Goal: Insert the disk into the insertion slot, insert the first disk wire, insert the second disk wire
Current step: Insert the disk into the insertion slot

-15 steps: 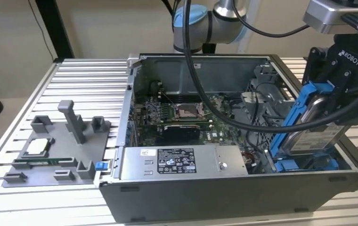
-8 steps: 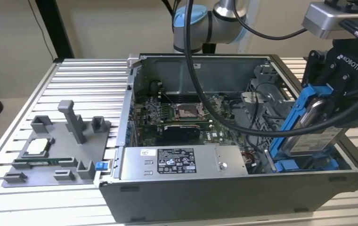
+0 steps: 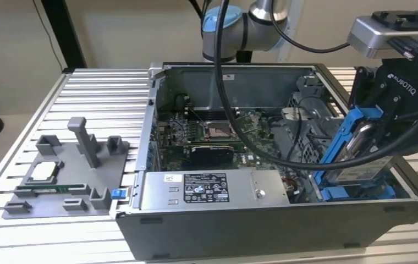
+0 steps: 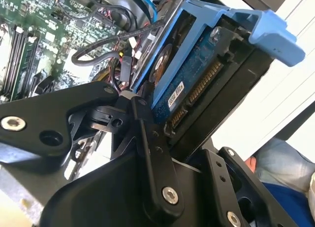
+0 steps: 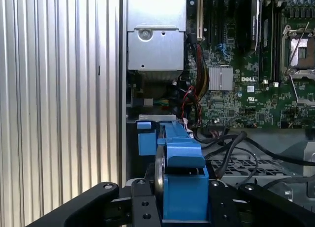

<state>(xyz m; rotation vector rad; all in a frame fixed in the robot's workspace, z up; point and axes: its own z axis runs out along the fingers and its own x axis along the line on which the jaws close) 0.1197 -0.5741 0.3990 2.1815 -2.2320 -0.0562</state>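
My gripper (image 3: 376,137) is shut on the disk (image 3: 363,151), a silver drive clipped in a blue frame (image 3: 345,140). It holds the disk steeply tilted, nearly on edge, at the case's front corner on the exterior view's right. The disk's lower end reaches down to the insertion slot (image 3: 339,193), a grey bay with blue rails. In the second wrist view the black fingers (image 4: 147,138) clamp the disk (image 4: 197,74) by its sides. In the first wrist view the blue frame (image 5: 182,180) hangs over the slot's blue tab (image 5: 144,138). Black cables (image 5: 229,143) lie beside the bay; which are the disk wires I cannot tell.
The open computer case (image 3: 268,225) stands on a ribbed aluminium table (image 3: 92,93). Inside it are a grey power supply box (image 3: 209,190), the motherboard (image 3: 216,132) and a perforated cage (image 5: 246,168). A grey fixture (image 3: 62,176) sits on the exterior view's left. Part of a person (image 4: 288,187) is close by.
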